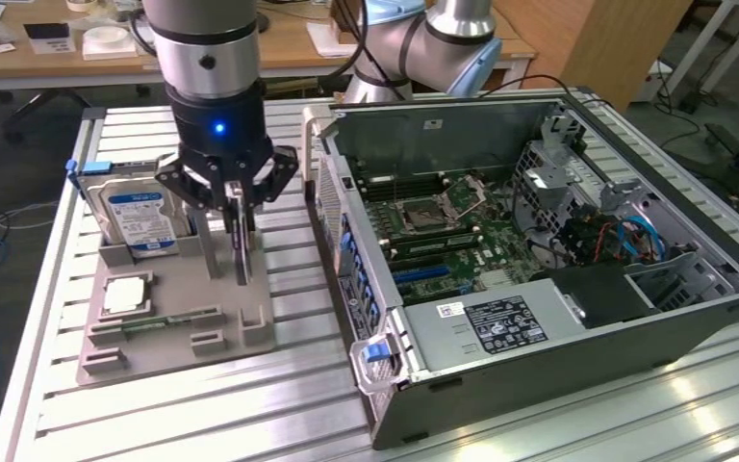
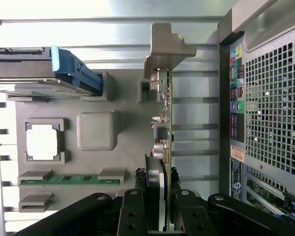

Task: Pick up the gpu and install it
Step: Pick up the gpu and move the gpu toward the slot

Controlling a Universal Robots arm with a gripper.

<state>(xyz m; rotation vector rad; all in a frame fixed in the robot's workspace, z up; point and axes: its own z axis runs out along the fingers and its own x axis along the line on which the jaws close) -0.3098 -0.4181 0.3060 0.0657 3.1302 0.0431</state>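
The gpu hangs on edge above the grey holder tray, on the side nearest the open computer case. The gripper is narrowed onto the card's top edge, gripping it from both faces. A hard drive stands at the exterior view's left, on the slatted desk.

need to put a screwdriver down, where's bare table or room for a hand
Bare table lies below the grey tray in the exterior view, and along the near side of the computer case at that view's right. The strip between tray and case is narrow. The tray itself is crowded: hard drive, chip, memory stick, and the graphics card gripped above it by the fingers.
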